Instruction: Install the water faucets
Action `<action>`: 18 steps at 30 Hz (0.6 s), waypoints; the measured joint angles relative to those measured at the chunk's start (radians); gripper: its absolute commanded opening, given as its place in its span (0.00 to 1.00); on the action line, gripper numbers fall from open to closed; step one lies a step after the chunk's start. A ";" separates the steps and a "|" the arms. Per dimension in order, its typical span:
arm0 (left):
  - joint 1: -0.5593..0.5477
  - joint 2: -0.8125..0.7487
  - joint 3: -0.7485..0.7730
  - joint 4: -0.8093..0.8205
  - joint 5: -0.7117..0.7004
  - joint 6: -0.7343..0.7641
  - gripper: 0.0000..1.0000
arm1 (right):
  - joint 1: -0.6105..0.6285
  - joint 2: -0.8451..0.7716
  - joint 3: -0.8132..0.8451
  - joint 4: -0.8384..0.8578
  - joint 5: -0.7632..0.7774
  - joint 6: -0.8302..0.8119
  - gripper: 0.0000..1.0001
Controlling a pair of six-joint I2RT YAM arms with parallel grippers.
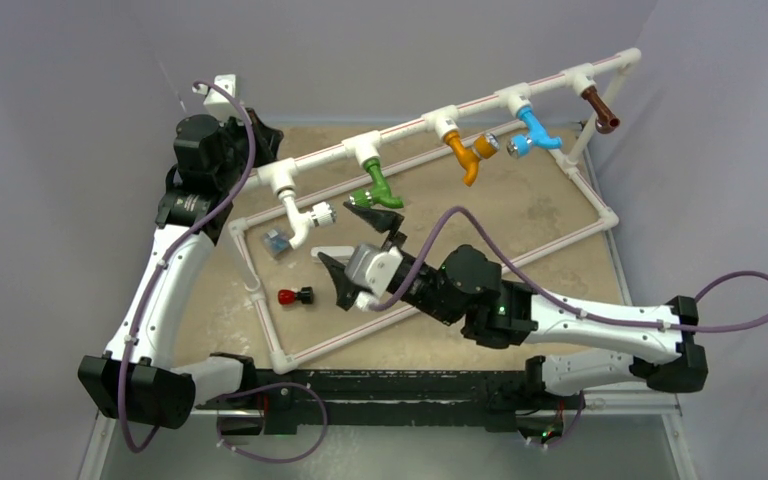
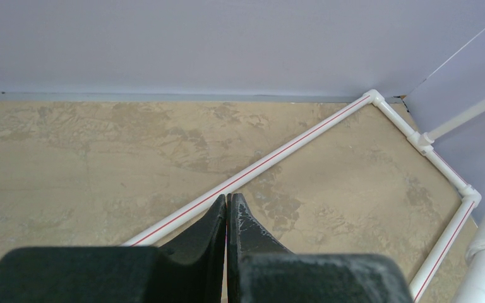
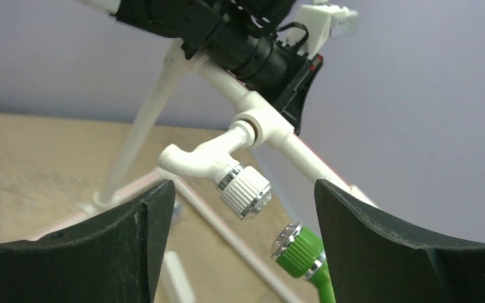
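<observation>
White plastic faucet (image 3: 205, 158), green faucet (image 1: 378, 188), orange faucet (image 1: 465, 160), blue faucet (image 1: 540, 130) and brown faucet (image 1: 600, 108) hung from the raised white pipe rail (image 1: 480, 104). Right gripper (image 1: 367, 257) jaws gaped empty below the rail's white-faucet end; left gripper (image 2: 227, 208) jaws sat shut on nothing there. A skewed closing risked knocking the green faucet askew.

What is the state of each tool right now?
Left tool: closed, holding nothing.
Right tool: open, holding nothing.
</observation>
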 measured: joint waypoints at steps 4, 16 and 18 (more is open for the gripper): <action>0.000 0.000 0.000 0.000 0.000 0.000 0.00 | 0.050 0.037 -0.002 0.013 0.021 -0.328 0.86; 0.002 0.000 0.000 0.000 0.002 0.000 0.00 | 0.073 0.198 -0.011 0.028 0.099 -0.890 0.84; 0.003 0.000 0.000 0.000 0.002 0.000 0.00 | 0.073 0.233 -0.010 0.034 0.110 -0.932 0.82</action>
